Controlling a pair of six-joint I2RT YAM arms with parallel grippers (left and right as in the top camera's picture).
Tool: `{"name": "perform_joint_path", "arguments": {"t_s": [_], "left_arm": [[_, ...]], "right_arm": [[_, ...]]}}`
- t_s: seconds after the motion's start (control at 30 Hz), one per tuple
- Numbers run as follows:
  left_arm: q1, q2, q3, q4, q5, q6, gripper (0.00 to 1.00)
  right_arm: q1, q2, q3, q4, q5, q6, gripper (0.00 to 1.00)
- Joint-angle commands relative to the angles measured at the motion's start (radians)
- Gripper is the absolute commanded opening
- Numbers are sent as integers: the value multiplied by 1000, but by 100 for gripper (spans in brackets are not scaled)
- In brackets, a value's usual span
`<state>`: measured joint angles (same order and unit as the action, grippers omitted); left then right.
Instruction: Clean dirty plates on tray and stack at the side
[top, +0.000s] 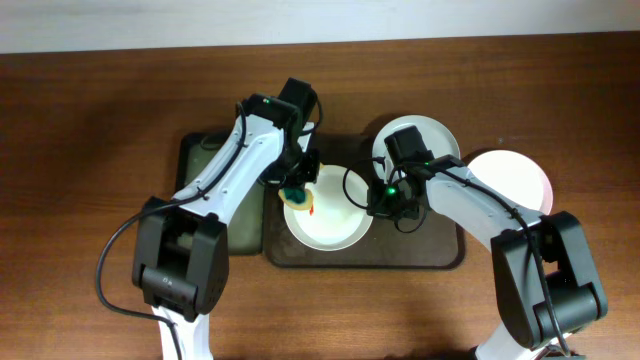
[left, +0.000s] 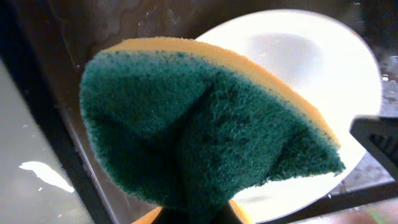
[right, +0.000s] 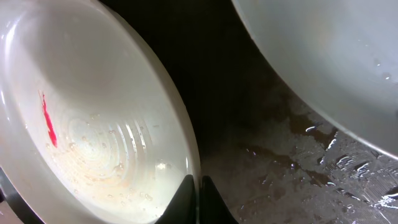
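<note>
Green scouring fibre of a sponge (left: 205, 137) fills the left wrist view, with yellow foam backing along its upper edge. We see the left gripper (left: 194, 218) clenched on the lower end, so the pad fans out ahead of the jaws. Just beyond the pad lies a white plate (left: 298, 68), which the overhead view places in the left half of the dark brown tray (top: 440, 252). A red smear (top: 312, 208) marks that plate immediately beside the left jaws. On the opposite side, the right gripper (top: 388, 200) grasps the same plate: in its wrist view we see the dark fingertips (right: 185, 205) closed with the glossy rim pinched between them and the smear on the plate floor to their left. Ahead and to the right of these jaws a second plate (right: 329, 56) rests on the wet tray floor. A third plate (top: 520, 175) sits on the table (top: 80, 120) off the tray, well apart from both jaws. To the left of the left jaws lies a smaller tray (top: 200, 160) with a greenish floor.
</note>
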<state>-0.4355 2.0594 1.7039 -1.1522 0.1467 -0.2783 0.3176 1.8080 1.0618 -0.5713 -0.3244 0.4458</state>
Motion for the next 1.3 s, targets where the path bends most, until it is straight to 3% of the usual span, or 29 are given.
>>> {"name": "perform_joint_path", "arguments": {"t_s": [0.0, 0.5, 0.57, 0.6, 0.83, 0.9, 0.93, 0.97, 1.0, 1.27], "left_arm": [[-3, 13, -56, 41, 12, -24, 0], [-44, 91, -120, 157, 14, -25, 1], [-44, 93, -120, 157, 14, -24, 24], [-44, 93, -120, 158, 14, -24, 31], [-44, 93, -120, 176, 10, -24, 34], [-44, 93, -120, 175, -12, -24, 33], [-44, 93, -121, 175, -16, -24, 27], [-44, 93, -121, 175, -16, -24, 4], [-45, 93, -121, 175, -15, -24, 0], [-93, 95, -202, 244, -84, -24, 0]], "right_arm": [[3, 0, -3, 0, -16, 0, 4], [3, 0, -3, 0, -15, 0, 4], [3, 0, -3, 0, -15, 0, 4], [3, 0, -3, 0, -15, 0, 4], [3, 0, -3, 1, -12, 0, 4], [3, 0, -3, 1, -12, 0, 4], [3, 0, -3, 1, -12, 0, 4], [3, 0, -3, 1, -12, 0, 4], [3, 0, -3, 1, -12, 0, 4], [3, 0, -3, 0, -5, 0, 4]]}}
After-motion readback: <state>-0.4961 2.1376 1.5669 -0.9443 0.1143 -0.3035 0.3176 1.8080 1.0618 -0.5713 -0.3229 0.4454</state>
